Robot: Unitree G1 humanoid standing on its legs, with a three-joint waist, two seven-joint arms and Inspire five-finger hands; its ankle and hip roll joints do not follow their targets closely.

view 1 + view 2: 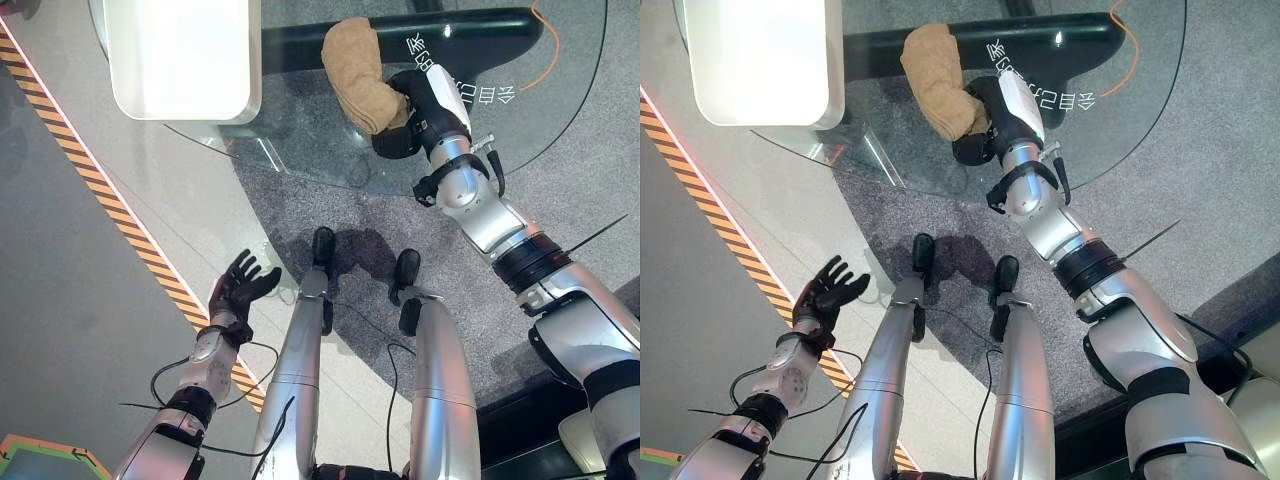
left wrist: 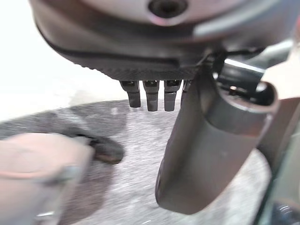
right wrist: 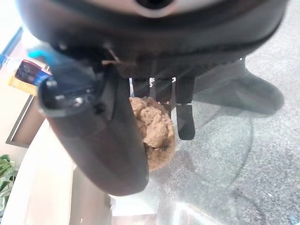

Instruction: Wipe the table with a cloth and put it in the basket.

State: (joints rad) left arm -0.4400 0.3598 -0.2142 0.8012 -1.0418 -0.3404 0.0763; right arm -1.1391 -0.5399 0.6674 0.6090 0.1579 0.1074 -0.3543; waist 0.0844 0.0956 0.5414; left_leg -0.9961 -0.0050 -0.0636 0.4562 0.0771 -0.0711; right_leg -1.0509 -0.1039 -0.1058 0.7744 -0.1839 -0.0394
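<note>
Glass table point(image 1: 560, 120) above grey carpet | right hand point(image 1: 425, 100) curled round the near end of the tan cloth point(image 1: 360, 75), pinning it to the glass, likely for wiping | cloth's long axis runs away from the hand toward the table's far side | left hand point(image 1: 240, 290) moving, fingers spread, low by the striped floor tape point(image 1: 110, 210)

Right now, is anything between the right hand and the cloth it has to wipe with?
Nothing visible. The right hand already has its fingers curled round the near end of the tan cloth, which lies on the glass table. The left hand hangs open, low over the floor.
</note>
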